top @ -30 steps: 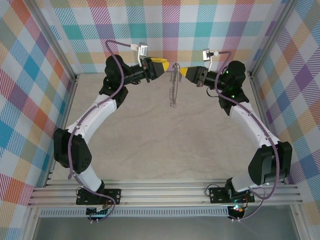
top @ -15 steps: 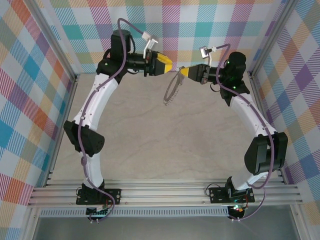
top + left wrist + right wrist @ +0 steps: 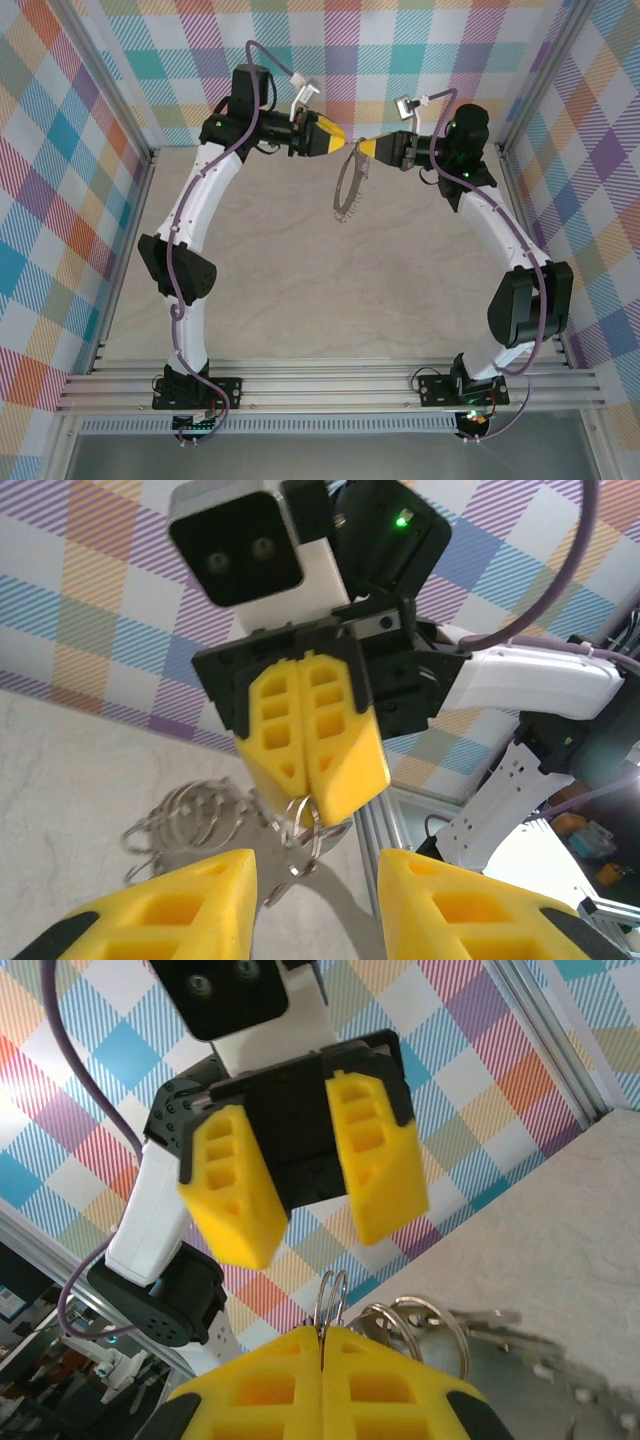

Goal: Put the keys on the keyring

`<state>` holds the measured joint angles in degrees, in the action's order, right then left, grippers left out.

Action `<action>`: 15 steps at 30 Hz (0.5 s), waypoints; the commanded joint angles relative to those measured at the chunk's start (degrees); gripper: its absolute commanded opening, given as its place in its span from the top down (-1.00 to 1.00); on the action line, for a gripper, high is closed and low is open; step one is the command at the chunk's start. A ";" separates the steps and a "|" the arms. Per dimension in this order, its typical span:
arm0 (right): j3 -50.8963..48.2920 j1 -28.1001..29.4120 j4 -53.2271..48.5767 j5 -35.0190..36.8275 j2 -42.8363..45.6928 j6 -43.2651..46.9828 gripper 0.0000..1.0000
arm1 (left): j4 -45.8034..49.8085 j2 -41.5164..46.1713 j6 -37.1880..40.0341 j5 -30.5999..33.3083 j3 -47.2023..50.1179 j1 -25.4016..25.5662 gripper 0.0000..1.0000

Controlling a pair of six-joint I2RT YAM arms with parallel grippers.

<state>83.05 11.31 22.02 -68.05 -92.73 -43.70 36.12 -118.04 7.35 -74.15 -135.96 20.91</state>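
Up at the far end of the tabletop, well off the surface, both arms are nose to nose, so here's how I read it.

The right end effector is clamped fully shut on a small split ring, which pokes up edge-on out of its tips. The keyring hangs from that pinch point. From above, its long axis runs from the right tips down and back toward the arm bases, slanting a bit to the left, with the fringe of little silvery bits along the right side and bottom end of the rim.

The left end effector has its jaws apart with nothing between them. The right wrist view shows a clean gap. It sits just beside the right one, tips almost meeting but not touching as far as I can tell.

The relation that matters is that the pinched ring lies dead ahead of the left end effector, sitting in line with the gap between its yellow fingers. The hoop drops away below that line. So the left arm is the free one and the nearer one to do any work.

My guess is that the next move is all about lining up with that thin edge-on ring. It's a tiny target, and it may swing.
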 commanded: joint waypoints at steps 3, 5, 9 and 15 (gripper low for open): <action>0.73 -0.06 3.89 -1.31 -0.69 -0.86 1.00 | 0.75 -1.57 0.38 -2.23 -2.75 0.53 0.26; 0.73 0.03 3.99 -1.32 -0.72 -0.95 1.00 | 1.02 -2.01 0.38 -2.23 -3.08 0.63 0.26; 0.58 0.02 4.08 -1.31 -0.62 -1.04 1.00 | 0.89 -2.53 0.36 -1.71 -3.17 0.89 0.26; 0.36 0.12 4.20 -1.29 -0.78 -1.08 1.00 | 0.82 -3.07 0.32 -1.79 -3.91 1.20 0.26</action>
<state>83.05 11.31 23.18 -68.20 -93.82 -44.53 36.12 -121.05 7.33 -74.52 -137.64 21.41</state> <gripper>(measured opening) 0.052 0.367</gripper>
